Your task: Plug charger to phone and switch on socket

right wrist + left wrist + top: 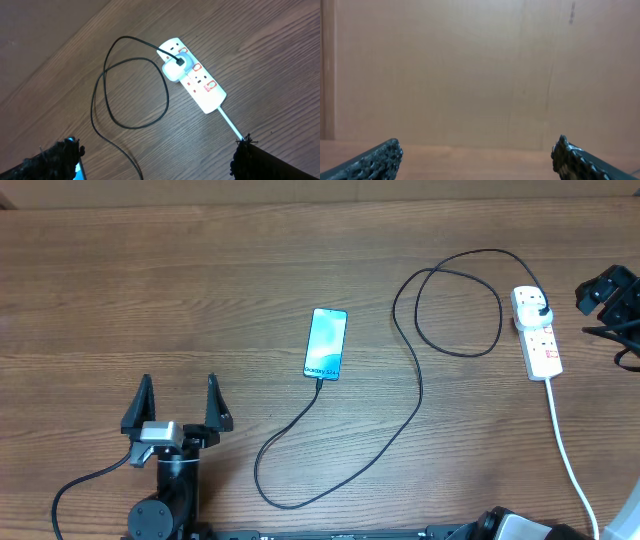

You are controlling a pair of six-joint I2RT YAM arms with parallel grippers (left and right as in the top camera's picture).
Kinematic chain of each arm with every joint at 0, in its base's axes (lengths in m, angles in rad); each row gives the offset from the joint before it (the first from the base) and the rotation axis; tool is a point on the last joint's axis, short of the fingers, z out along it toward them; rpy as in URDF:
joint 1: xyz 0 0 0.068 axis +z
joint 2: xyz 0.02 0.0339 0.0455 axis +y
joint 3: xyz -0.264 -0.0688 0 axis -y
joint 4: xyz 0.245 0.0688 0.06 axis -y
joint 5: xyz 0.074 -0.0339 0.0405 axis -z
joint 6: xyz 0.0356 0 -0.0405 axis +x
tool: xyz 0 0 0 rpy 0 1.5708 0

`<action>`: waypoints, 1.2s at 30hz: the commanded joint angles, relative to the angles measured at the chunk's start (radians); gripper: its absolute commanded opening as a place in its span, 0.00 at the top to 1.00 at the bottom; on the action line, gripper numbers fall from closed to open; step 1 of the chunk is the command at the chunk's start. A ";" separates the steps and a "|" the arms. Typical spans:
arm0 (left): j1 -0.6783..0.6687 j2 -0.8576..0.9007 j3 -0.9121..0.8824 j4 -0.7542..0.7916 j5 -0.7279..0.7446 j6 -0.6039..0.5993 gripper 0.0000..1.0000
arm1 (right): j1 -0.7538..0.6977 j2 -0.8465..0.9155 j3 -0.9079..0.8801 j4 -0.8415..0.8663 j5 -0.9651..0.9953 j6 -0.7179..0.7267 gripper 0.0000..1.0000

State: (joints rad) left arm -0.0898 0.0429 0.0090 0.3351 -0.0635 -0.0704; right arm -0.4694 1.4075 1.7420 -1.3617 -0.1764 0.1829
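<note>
The phone (326,343) lies flat mid-table with its cyan screen up. One cyan corner of the phone (76,172) peeks out behind my right gripper's left finger. The charger's thin black cable (415,415) meets the phone's near short edge, loops toward the front, then curls back to a plug (537,305) seated in the socket (541,345). In the right wrist view the white socket (200,85) shows red switches, and a white adapter (173,71) sits in it. My right gripper (157,152) hovers open above the wood, near the socket. Far to the left, my left gripper (178,402) stands open and holds nothing.
The socket's white cord (568,455) runs toward the table's front right. My right arm (606,290) is at the right edge, beside the socket. The left wrist view shows only a tan wall (480,70) beyond the table.
</note>
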 commanded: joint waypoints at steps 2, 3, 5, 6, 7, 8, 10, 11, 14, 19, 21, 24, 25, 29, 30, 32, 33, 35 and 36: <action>0.008 -0.040 -0.004 -0.051 0.008 0.049 0.01 | 0.004 -0.003 0.025 0.005 0.004 0.000 0.00; 0.011 -0.040 -0.004 -0.060 0.011 0.048 0.01 | 0.004 -0.003 0.025 0.005 0.004 0.000 0.00; 0.012 -0.040 -0.004 -0.079 0.012 0.048 0.01 | 0.004 -0.003 0.025 0.005 0.004 0.000 0.00; 0.012 -0.040 -0.004 -0.093 0.012 0.048 0.01 | 0.004 -0.003 0.026 0.005 0.004 0.000 0.00; 0.012 -0.040 -0.004 -0.109 0.012 0.048 0.01 | 0.004 -0.003 0.025 0.005 0.004 0.000 0.00; 0.012 -0.040 -0.004 -0.132 0.012 0.048 0.01 | 0.004 -0.003 0.025 0.005 0.004 0.000 0.00; 0.012 -0.040 -0.005 -0.182 0.011 0.048 0.01 | 0.004 -0.003 0.026 0.005 0.004 0.000 0.00; 0.012 -0.040 -0.005 -0.206 0.011 0.048 0.01 | 0.004 -0.003 0.026 0.005 0.004 0.000 0.00; 0.012 -0.040 -0.005 -0.270 0.008 0.048 0.01 | 0.004 -0.003 0.025 0.005 0.004 0.000 0.00; 0.016 -0.040 -0.005 -0.352 0.009 0.048 0.01 | 0.004 -0.003 0.025 0.005 0.004 0.000 0.00; 0.023 -0.040 -0.005 -0.385 0.013 0.048 0.01 | 0.004 -0.003 0.026 0.005 0.004 0.000 0.00; 0.036 -0.040 -0.005 -0.410 0.021 0.049 0.01 | 0.004 -0.003 0.025 0.005 0.004 0.000 0.00; 0.041 -0.040 -0.005 -0.410 0.024 0.049 0.01 | 0.004 -0.003 0.026 0.005 0.004 0.000 0.00; 0.067 -0.040 -0.005 -0.413 0.039 0.049 0.01 | 0.004 -0.003 0.025 0.005 0.004 0.000 0.00; 0.074 -0.040 -0.005 -0.414 0.039 0.049 0.01 | 0.004 -0.003 0.026 0.005 0.004 0.000 0.00; 0.087 -0.040 -0.005 -0.414 0.039 0.049 0.01 | 0.004 -0.003 0.025 0.005 0.004 0.000 0.00; 0.094 -0.040 -0.005 -0.414 0.039 0.050 0.01 | 0.004 -0.003 0.025 0.005 0.004 0.000 0.00; 0.109 -0.040 -0.004 -0.415 0.048 0.068 0.01 | 0.004 -0.003 0.025 0.005 0.004 0.000 0.00; 0.116 -0.040 -0.004 -0.417 0.058 0.085 0.01 | 0.004 -0.003 0.025 0.005 0.004 0.000 0.00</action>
State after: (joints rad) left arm 0.0051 0.0147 0.0082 -0.0784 -0.0357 -0.0391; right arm -0.4694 1.4075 1.7420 -1.3613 -0.1761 0.1829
